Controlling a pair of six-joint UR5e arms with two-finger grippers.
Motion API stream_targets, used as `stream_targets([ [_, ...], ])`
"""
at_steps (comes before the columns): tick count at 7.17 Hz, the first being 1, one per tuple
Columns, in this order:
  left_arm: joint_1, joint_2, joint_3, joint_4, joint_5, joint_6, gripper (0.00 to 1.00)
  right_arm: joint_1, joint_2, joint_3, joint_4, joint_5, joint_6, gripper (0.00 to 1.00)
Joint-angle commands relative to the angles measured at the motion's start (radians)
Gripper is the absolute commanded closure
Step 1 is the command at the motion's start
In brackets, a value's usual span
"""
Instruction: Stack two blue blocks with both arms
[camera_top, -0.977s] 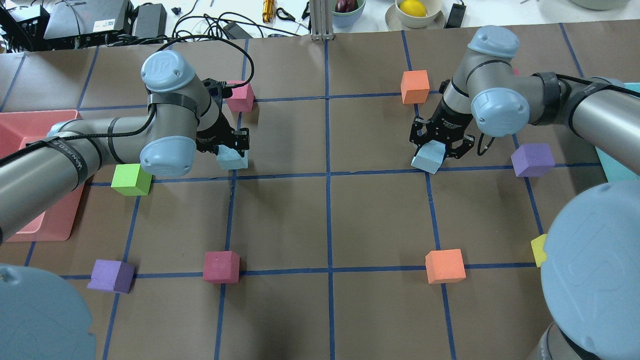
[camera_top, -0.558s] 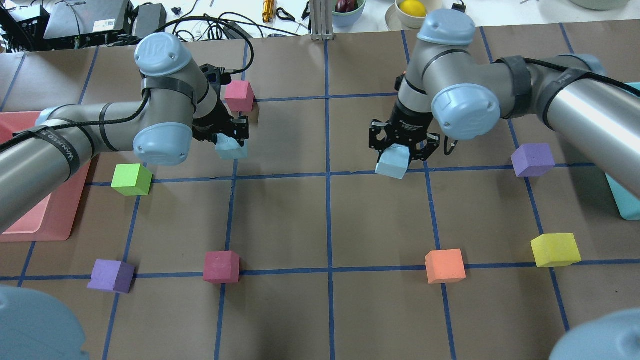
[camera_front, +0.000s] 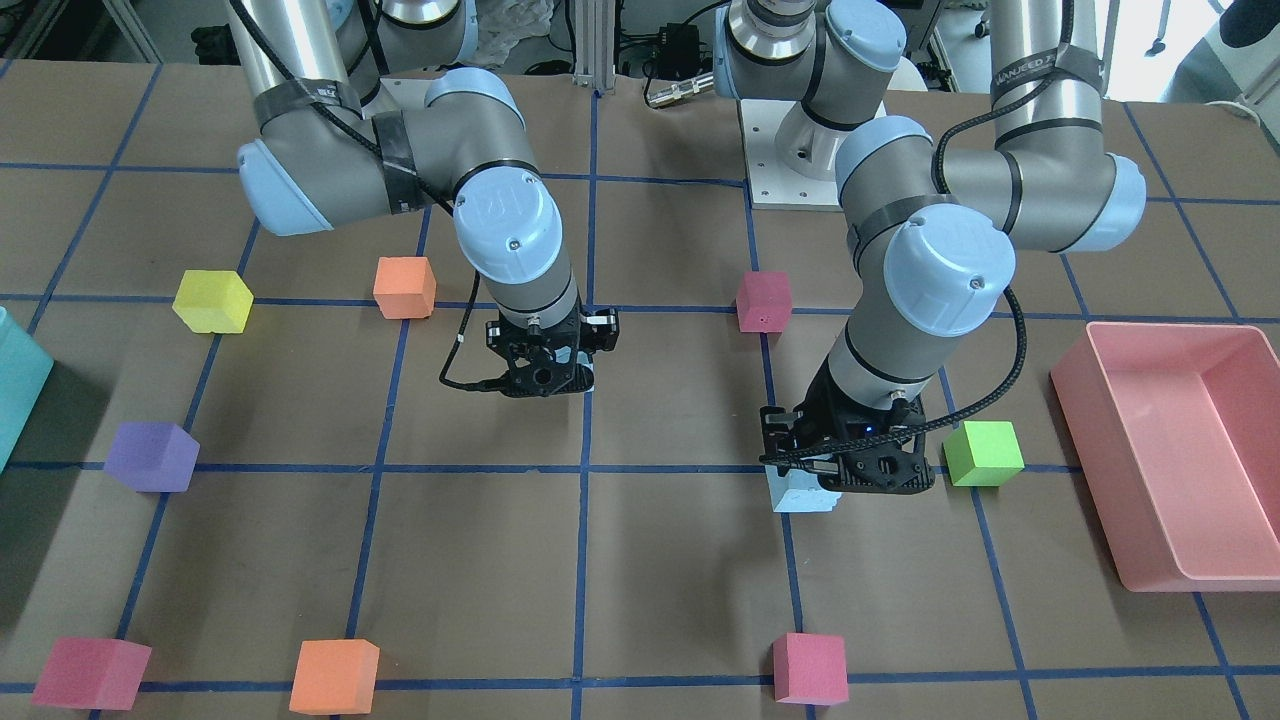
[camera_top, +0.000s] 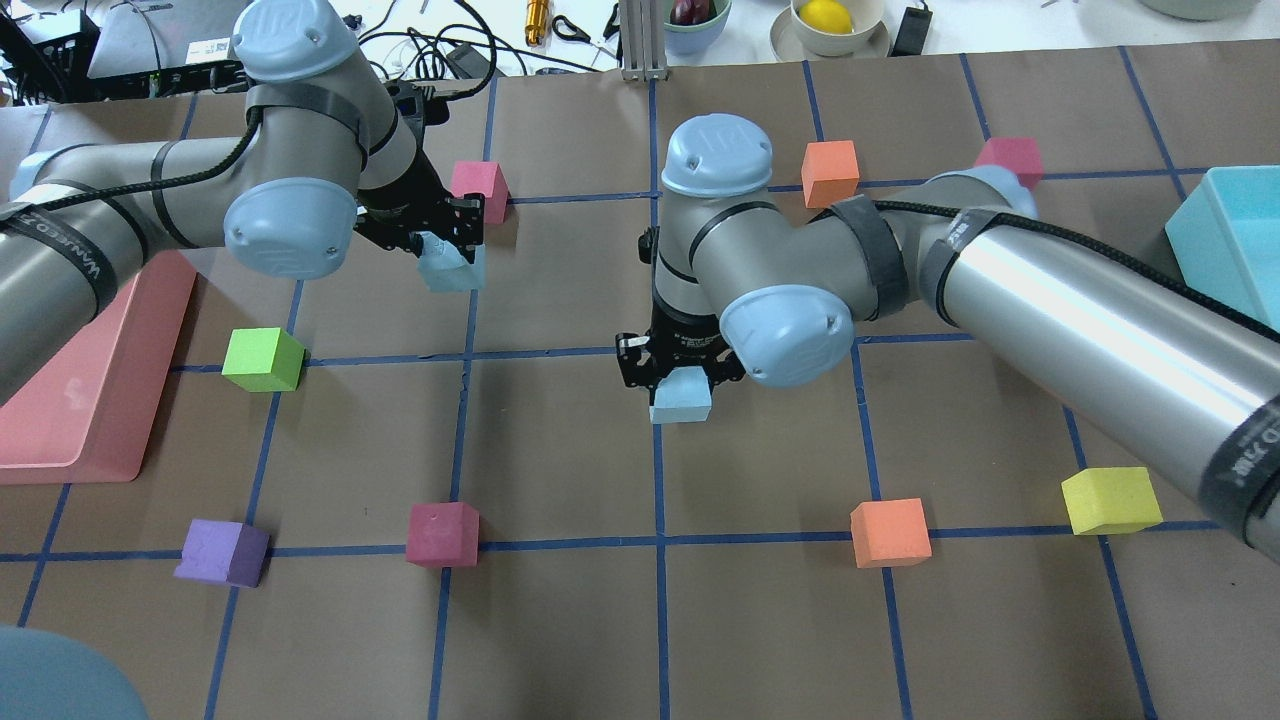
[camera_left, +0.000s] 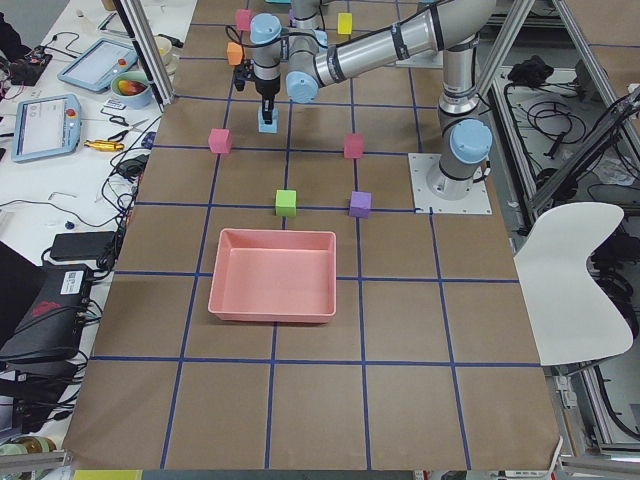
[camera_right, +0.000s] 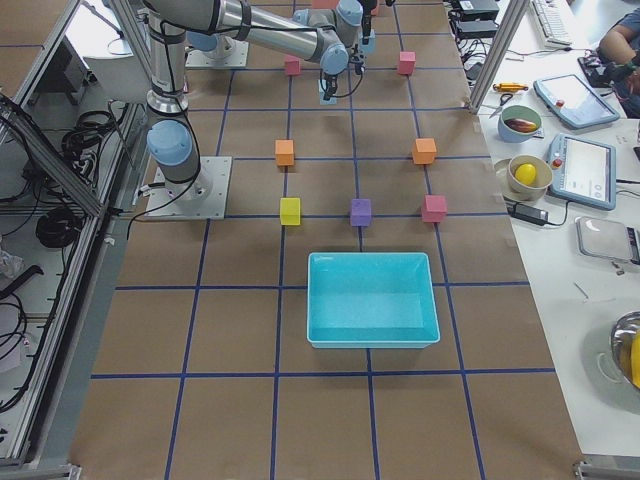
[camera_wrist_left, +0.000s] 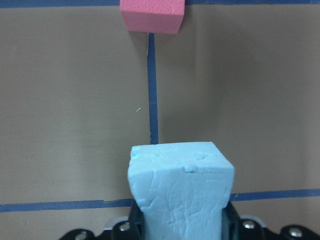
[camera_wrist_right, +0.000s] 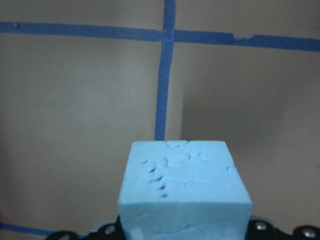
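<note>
My left gripper (camera_top: 445, 240) is shut on a pale blue block (camera_top: 455, 272) and holds it well above the brown paper, near a crimson cube (camera_top: 478, 190). In the front-facing view this gripper (camera_front: 845, 470) shows with the block (camera_front: 797, 493) under it. The left wrist view shows the block (camera_wrist_left: 180, 190) between the jaws. My right gripper (camera_top: 680, 372) is shut on the second pale blue block (camera_top: 682, 405) over the table's centre line. The right wrist view shows that block (camera_wrist_right: 184, 190) above a blue tape crossing.
A pink tray (camera_top: 90, 400) lies at the left edge and a teal bin (camera_top: 1225, 240) at the right. Loose cubes lie around: green (camera_top: 262, 358), purple (camera_top: 222, 551), crimson (camera_top: 441, 533), orange (camera_top: 889, 532), yellow (camera_top: 1110, 499), orange (camera_top: 830, 172).
My right gripper has carried its blue block left to the table's centre. My left gripper has moved a little farther back with its block.
</note>
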Motion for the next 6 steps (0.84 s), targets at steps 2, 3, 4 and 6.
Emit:
stream_targets([
  [2,-0.019,0.025,0.02,-0.064,0.002,0.0,1.0,0.02,0.055,0.082,-0.162,0.003,0.029,1.0],
  [3,-0.026,0.044,0.032,-0.11,0.004,-0.002,1.0,0.02,0.066,0.081,-0.163,0.003,0.071,1.0],
  [4,-0.026,0.061,0.026,-0.124,0.004,-0.002,1.0,0.037,0.066,0.082,-0.16,0.003,0.082,1.0],
  [6,-0.033,0.084,0.024,-0.144,0.002,-0.002,1.0,0.059,0.069,0.082,-0.151,0.003,0.129,0.94],
])
